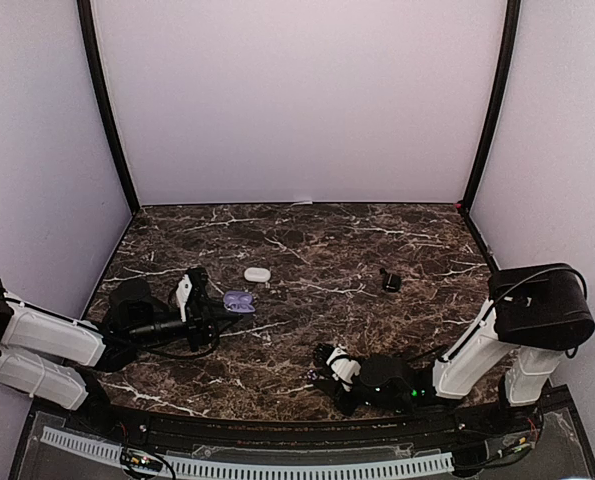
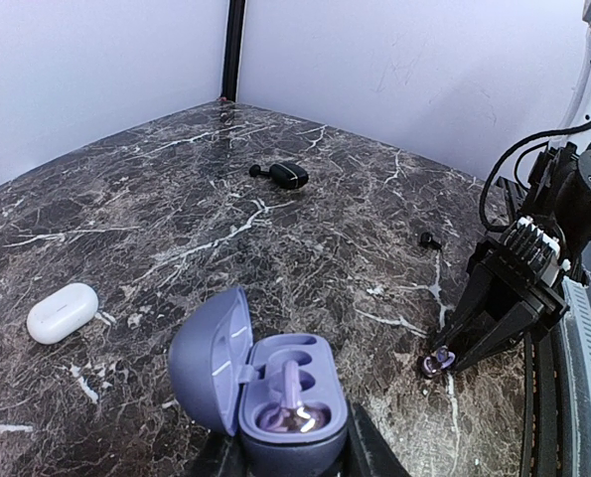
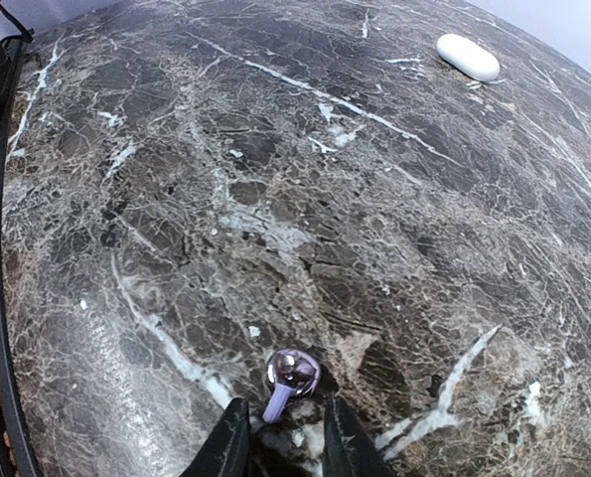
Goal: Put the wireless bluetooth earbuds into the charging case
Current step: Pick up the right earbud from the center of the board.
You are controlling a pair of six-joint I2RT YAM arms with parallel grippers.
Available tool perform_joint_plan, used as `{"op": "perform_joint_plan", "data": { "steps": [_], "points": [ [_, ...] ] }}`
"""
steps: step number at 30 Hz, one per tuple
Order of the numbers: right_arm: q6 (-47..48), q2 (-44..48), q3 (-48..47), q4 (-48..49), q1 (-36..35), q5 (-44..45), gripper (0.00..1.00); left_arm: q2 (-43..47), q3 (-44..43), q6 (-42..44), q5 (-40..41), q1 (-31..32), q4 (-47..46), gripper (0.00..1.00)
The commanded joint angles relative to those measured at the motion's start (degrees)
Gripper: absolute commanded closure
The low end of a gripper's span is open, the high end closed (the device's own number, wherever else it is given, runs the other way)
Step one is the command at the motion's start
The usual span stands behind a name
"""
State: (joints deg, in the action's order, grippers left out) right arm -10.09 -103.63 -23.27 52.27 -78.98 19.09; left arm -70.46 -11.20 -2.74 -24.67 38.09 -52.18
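Claw, right [image 3: 283, 417]: low over near bench [image 3: 275, 149], tips close either side of loose purple earbud [image 3: 293, 373]. The bud rests on the bench; cannot tell if pinched.
Claw, left [image 2: 290, 455]: clamped on purple case [image 2: 237, 373], lid up.
Case interior: seated bud [image 2: 287, 417] in one socket, second socket [image 2: 297, 353] empty.
Farther: white case [image 2: 63, 312] closed; dark case [image 2: 287, 175] and dark bud [image 2: 430, 239] lie apart.
Progress: purple pair about half in; lift and seating left.

The left arm [image 1: 47, 340] and the right arm [image 1: 472, 360] wore white shells between black joints. The right one carried a bulky black housing [image 1: 542, 305], a thin black cable [image 1: 504, 290] and a small green light [image 1: 414, 393]. The right gripper [image 2: 442, 358] was black, with tapered fingers [image 2: 479, 318] and a white ribbed block [image 2: 540, 241].
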Motion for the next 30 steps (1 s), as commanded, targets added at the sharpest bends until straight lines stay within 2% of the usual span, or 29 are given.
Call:
{"op": "perform_joint_plan", "data": {
  "steps": [1,9,15,19,23,30],
  "points": [
    [0.53,-0.75,-0.79,0.46,-0.3,0.32,0.78,0.36,0.12,0.28,-0.83,-0.38,-1.89,0.95],
    [0.38,-0.34,-0.33,0.9,-0.12,0.48,0.93,0.49,0.2,0.37,-0.79,-0.33,-1.83,0.95],
    [0.79,0.52,0.21,1.88,-0.16,1.16,0.99,0.53,0.2,0.52,-0.89,-0.38,-1.71,0.95],
    [1.73,3.15,0.82,1.24,-0.08,1.09,1.0,0.5,0.3,0.71,-0.98,-0.36,-1.71,0.95],
    [3.71,7.94,0.59,-4.44,0.36,-0.47,1.0,0.42,0.3,1.49,-2.05,-0.35,-1.86,0.95],
    [8.09,18.93,-3.27,-23.33,3.67,-10.03,1.0,0.19,0.89,3.38,-7.29,-0.24,-3.47,0.95]
  ]
}}
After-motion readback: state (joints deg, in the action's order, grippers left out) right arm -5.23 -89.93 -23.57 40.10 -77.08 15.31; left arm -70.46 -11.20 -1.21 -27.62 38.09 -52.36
